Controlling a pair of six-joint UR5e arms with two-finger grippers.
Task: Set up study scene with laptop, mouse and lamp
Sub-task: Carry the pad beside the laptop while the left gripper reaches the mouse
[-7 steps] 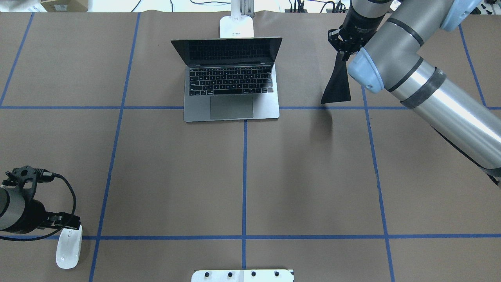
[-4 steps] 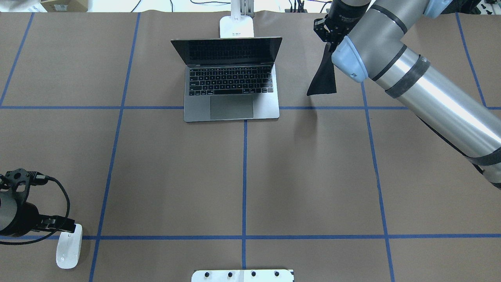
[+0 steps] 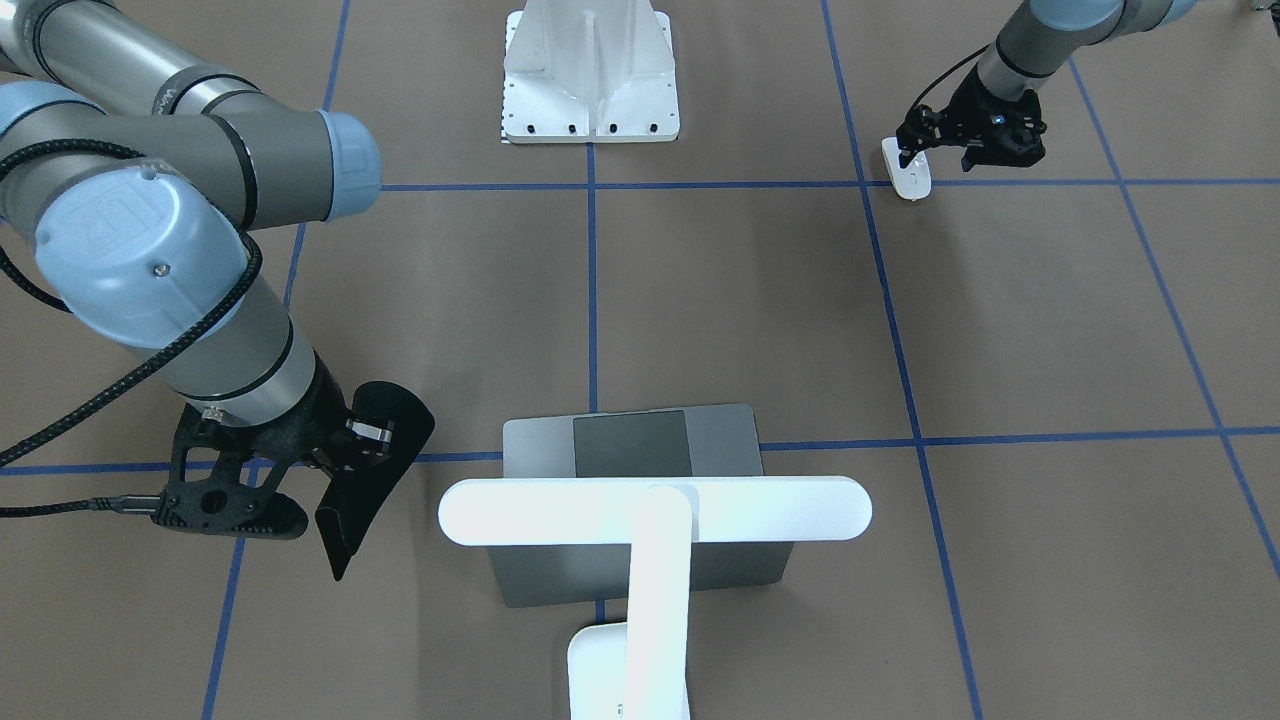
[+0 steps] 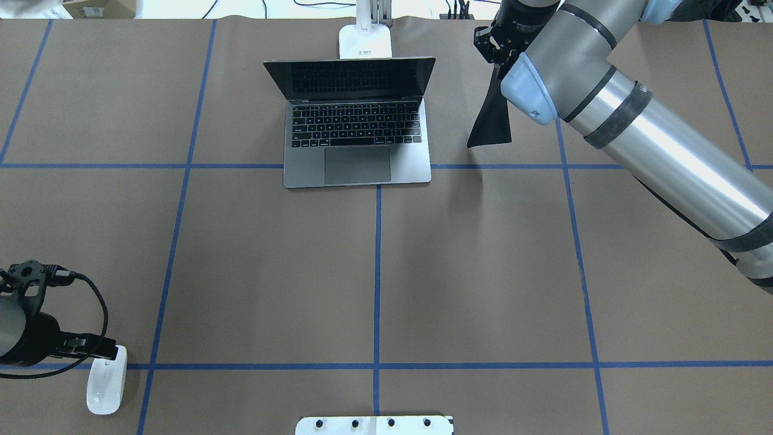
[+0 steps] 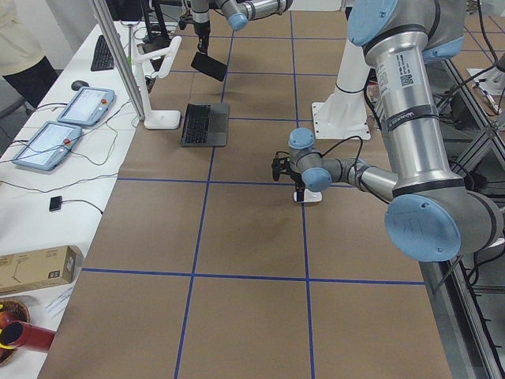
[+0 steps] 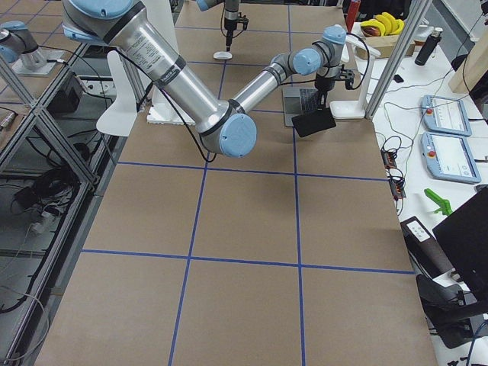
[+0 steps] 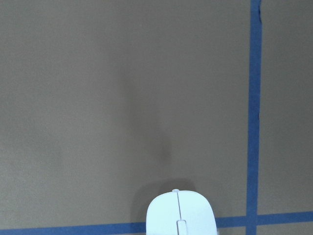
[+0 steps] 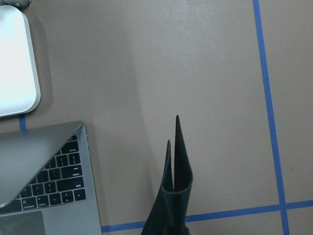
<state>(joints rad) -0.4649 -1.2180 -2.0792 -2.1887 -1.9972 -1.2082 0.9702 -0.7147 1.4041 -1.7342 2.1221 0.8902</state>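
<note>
— Location of the task items?
— Laptop (image 4: pixel 356 130) open at upper centre of the overhead view, front edge on a blue tape line (image 4: pixel 181 165). Lamp (image 3: pixel 655 510) just behind its lid. Mouse (image 4: pixel 107 389) at lower left, well apart, on the brown-papered table (image 4: pixel 483 272).
— Grippers?
— Right gripper (image 3: pixel 355 438) is clenched on a folded black mat (image 4: pixel 490 124), which hangs beside the laptop. Left gripper (image 4: pixel 96 349) is at the mouse's end; its grip cannot be told.

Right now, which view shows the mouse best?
Overhead exterior: the mouse shows nearly whole, the left hand at its far end. Left wrist crops it; front-facing and side views show it small.
</note>
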